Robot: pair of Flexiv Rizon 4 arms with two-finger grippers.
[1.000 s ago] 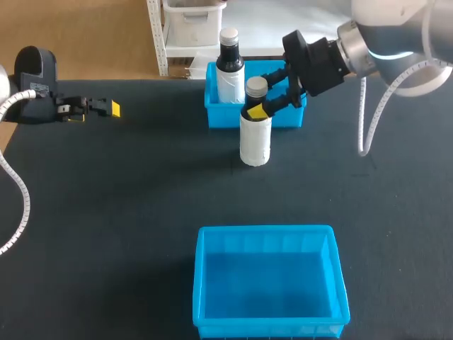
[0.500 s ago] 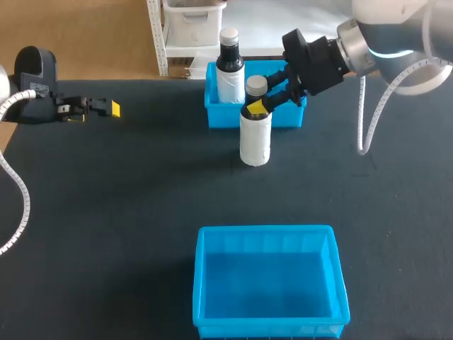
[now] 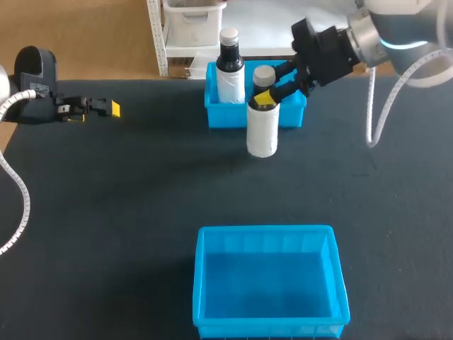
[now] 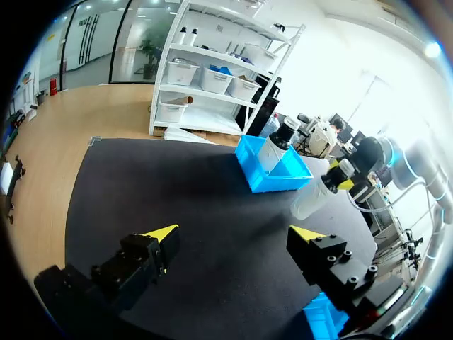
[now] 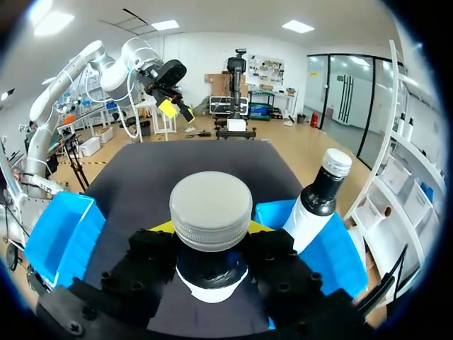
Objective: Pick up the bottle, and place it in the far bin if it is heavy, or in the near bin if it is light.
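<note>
- Near bin: blue and open-topped, closest to the robot. Only the head view shows it whole.
- Left gripper: its own wrist view shows the fingers spread wide, holding nothing. The head view places it far off to the left.
- Bottle: grey cap and white label, print too small to read. The right gripper pinches its neck, just before the far bin.
- Second bottle: dark with a white cap, standing in the far bin.

Before me stands a black table with 2 open blue bins directly on it: the far bin at its back edge, the larger near bin at its front edge, well apart.
</note>
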